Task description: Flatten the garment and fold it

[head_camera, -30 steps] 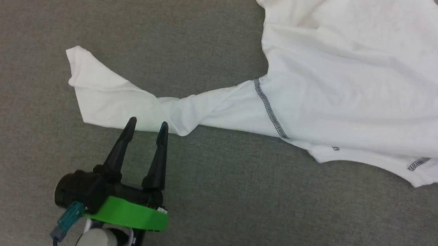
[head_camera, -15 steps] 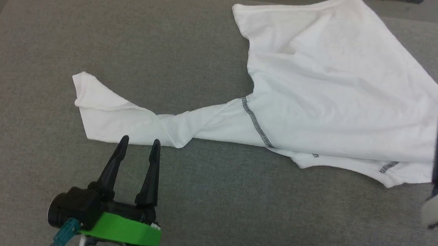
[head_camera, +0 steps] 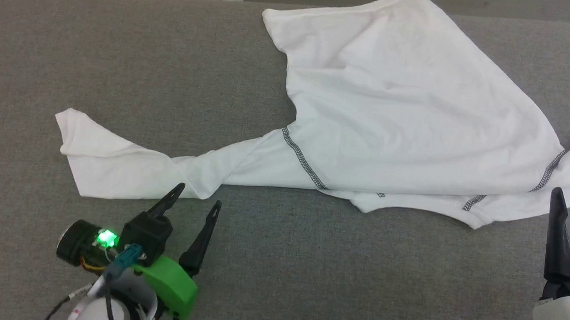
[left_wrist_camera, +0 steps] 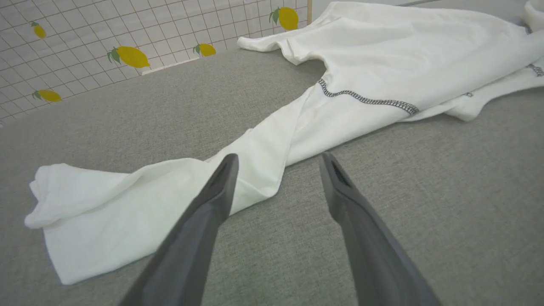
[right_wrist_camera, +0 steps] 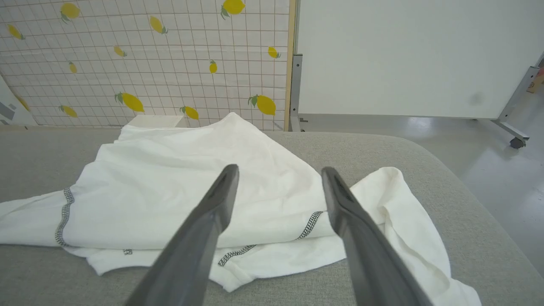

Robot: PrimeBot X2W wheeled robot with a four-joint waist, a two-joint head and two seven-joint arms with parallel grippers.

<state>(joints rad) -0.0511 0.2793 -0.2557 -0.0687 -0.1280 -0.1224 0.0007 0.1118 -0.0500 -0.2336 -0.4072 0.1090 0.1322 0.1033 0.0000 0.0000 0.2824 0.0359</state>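
"Shirt (head_camera: pixel 408 113), location?"

"Spread but creased on the grey cushion (head_camera: pixel 121 58): body right of centre, reaching the far edge, one sleeve (head_camera: pixel 124 169) trailing toward your left."

"Sleeve axis?"

"Side to side across the head view, with a twist (head_camera: pixel 204 167) midway. Your left gripper (head_camera: pixel 198 195) sits just on the near side, tips at the sleeve's edge by the twist, jaws apart and empty. It is the nearer arm, so untwisting likely falls to it. Your right gripper (right_wrist_camera: pixel 280 169), likewise spread and empty, hovers by the other shoulder seam (right_wrist_camera: pixel 312 223)."
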